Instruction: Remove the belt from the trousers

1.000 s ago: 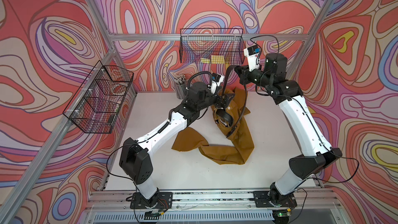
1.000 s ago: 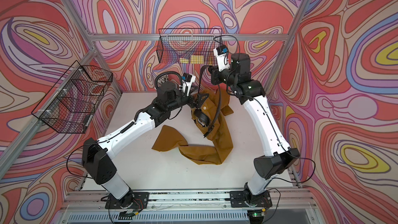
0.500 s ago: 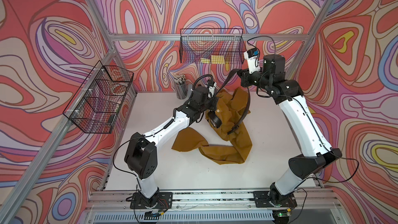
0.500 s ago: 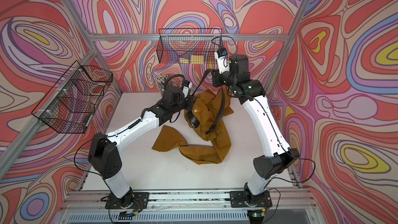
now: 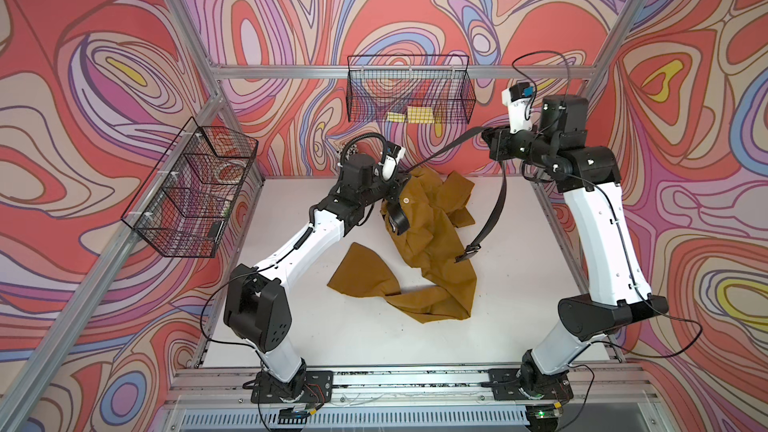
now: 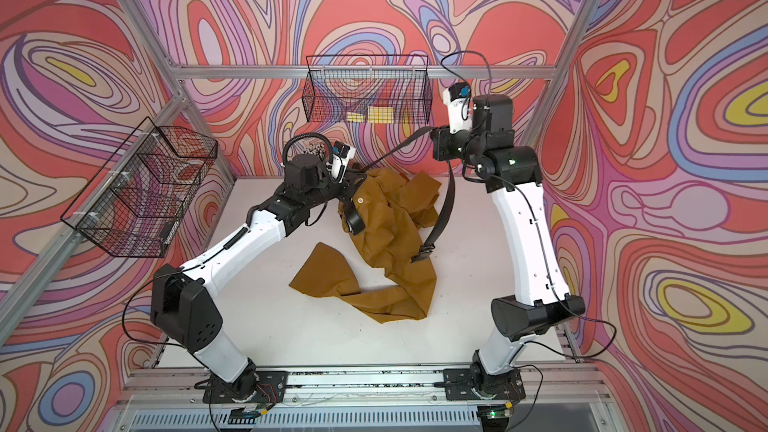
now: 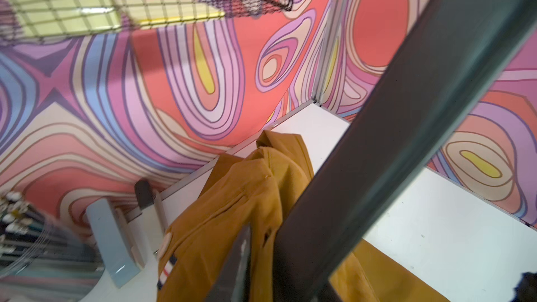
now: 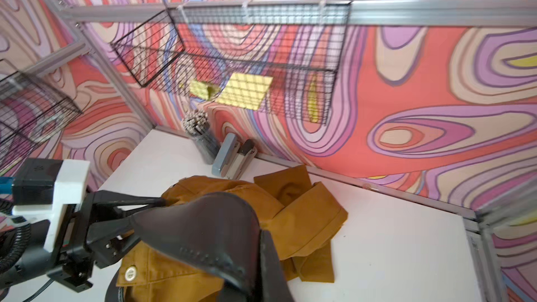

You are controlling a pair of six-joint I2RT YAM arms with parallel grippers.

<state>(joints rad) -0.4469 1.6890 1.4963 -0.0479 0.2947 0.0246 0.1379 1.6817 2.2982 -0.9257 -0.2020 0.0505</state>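
belt [image 5: 497, 201] draped through raised right end effector [image 5: 487, 138], buckle [image 5: 467, 252] dangling over trousers [image 5: 432, 230]

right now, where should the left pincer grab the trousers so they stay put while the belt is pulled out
The waistband beside the pale button, coming from the robot's left. That edge stands raised, and the belt leaves the trousers there, taut toward the right pincer, so a hold there likely counters the pull.

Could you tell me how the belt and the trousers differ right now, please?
The belt is a narrow black strap; the trousers are wide mustard cloth. The belt hangs in the air from the shut right hand; the trousers lie mostly crumpled on the table. Both are flexible and meet at the waist.
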